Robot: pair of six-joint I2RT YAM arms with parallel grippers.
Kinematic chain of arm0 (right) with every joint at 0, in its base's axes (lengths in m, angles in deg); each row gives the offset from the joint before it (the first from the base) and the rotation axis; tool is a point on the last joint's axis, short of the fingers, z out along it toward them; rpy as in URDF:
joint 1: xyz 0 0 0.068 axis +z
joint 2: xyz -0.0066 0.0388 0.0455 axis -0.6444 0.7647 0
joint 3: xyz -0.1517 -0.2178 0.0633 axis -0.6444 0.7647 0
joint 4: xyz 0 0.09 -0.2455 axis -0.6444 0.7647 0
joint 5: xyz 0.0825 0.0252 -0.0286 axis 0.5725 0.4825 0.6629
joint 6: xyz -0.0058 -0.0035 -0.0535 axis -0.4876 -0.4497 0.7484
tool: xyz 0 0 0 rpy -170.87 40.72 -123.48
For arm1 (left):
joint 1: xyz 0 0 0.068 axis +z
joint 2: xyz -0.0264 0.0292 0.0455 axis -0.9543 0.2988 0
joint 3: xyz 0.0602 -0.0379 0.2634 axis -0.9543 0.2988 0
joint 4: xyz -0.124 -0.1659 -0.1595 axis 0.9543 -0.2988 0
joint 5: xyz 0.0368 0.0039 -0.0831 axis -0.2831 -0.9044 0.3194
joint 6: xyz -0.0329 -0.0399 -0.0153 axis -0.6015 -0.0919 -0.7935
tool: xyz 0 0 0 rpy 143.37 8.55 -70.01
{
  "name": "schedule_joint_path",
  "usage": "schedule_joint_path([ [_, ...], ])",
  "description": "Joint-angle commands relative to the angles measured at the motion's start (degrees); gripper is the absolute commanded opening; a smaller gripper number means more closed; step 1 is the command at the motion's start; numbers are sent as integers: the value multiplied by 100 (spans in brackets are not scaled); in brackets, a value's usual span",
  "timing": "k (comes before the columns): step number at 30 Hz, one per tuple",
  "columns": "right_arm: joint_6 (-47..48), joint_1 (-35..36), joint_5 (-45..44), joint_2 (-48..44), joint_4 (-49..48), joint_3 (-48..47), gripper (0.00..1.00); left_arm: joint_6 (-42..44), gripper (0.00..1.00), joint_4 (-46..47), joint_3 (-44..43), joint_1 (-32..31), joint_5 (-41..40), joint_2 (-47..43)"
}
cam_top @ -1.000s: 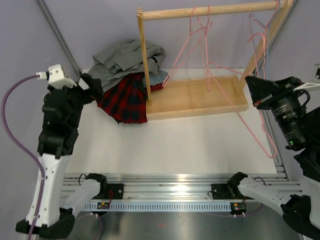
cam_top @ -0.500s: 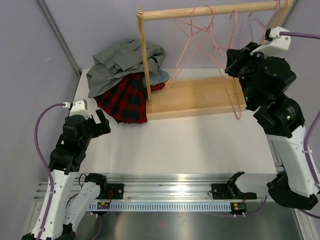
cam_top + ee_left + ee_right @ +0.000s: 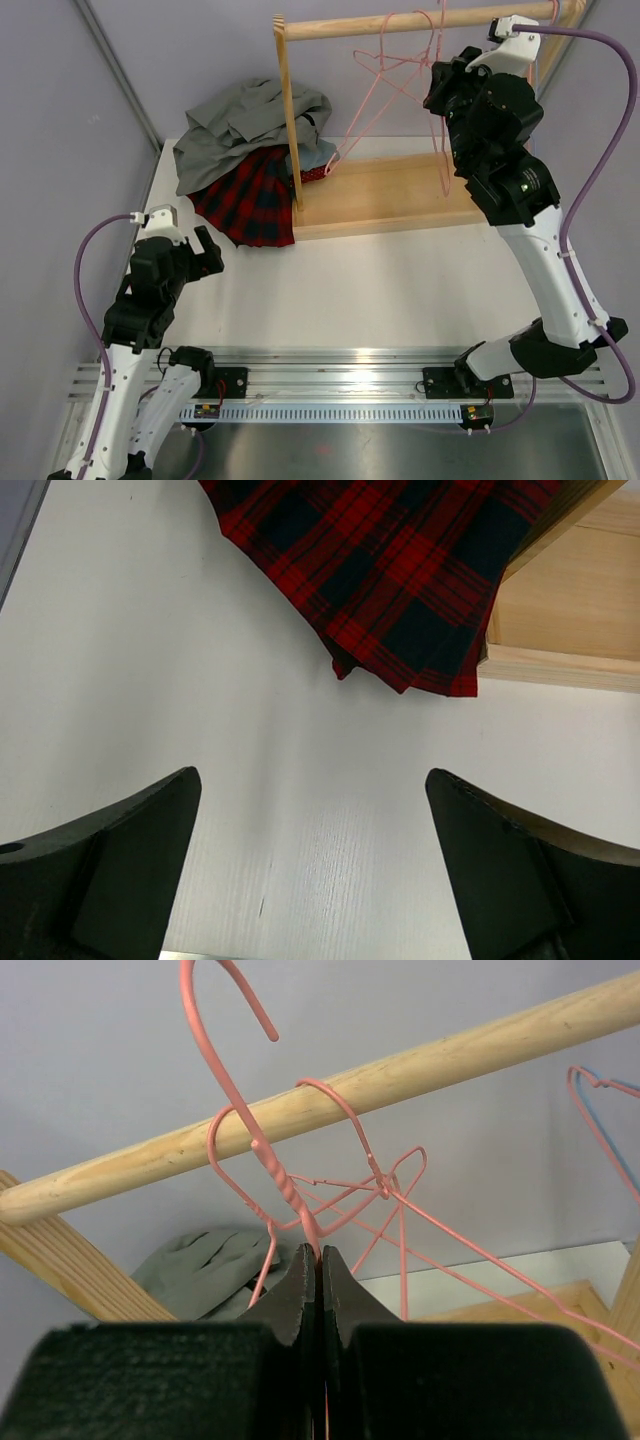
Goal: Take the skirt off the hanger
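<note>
The red and dark tartan skirt (image 3: 248,205) lies crumpled on the table at the left of the wooden rack, partly under a grey garment; its hem (image 3: 390,570) fills the top of the left wrist view. My left gripper (image 3: 205,252) hovers well above the table in front of the skirt, open (image 3: 312,780), with nothing between its fingers. My right gripper (image 3: 440,85) is raised to the rail and shut (image 3: 320,1250) on the neck of a pink wire hanger (image 3: 283,1185). The hanger's hook stands above the rail, and its bare frame (image 3: 441,160) hangs below the gripper.
A wooden rack with a top rail (image 3: 400,22) and a tray base (image 3: 400,195) stands at the back. Other pink hangers (image 3: 385,75) hang tangled on the rail. A light blue hanger (image 3: 600,1130) is at the right. A grey garment (image 3: 250,120) tops the clothes pile.
The right arm has swung back and leftward to the rail, carrying the pink hanger. The left arm has drawn back from the clothes pile toward the table's near left.
</note>
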Motion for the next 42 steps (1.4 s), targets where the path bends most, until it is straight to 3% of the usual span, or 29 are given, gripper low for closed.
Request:
schedule_joint_path([
  [1,-353,-196,544,231,-459,-260,0,-6,99,248,70,-11,198,-36],
  [11,-1066,-424,1284,1189,-283,-700,0,3,99,239,87,-11,198,-71],
  [24,-1453,-477,1082,337,-590,1144,0,3,99,248,96,-11,224,-63],
  [26,-1454,-477,1029,161,-573,1400,10,3,99,240,87,-2,224,-62],
  [27,-1401,-477,1020,109,-582,1453,23,3,99,239,96,-11,215,-71],
  [28,-1349,-486,1003,-14,-582,1540,65,3,99,239,96,-11,215,-71],
  [30,-1173,-477,976,-137,-599,1567,91,3,99,240,87,-11,206,-80],
  [31,-1111,-486,915,-312,-591,1567,97,3,99,239,96,-11,189,-71],
  [36,-952,-486,879,-1504,-730,2154,99,-6,99,231,96,-11,189,-62],
  [42,-1110,-477,1151,-3412,-733,4349,99,-6,99,231,96,-11,242,-10],
])
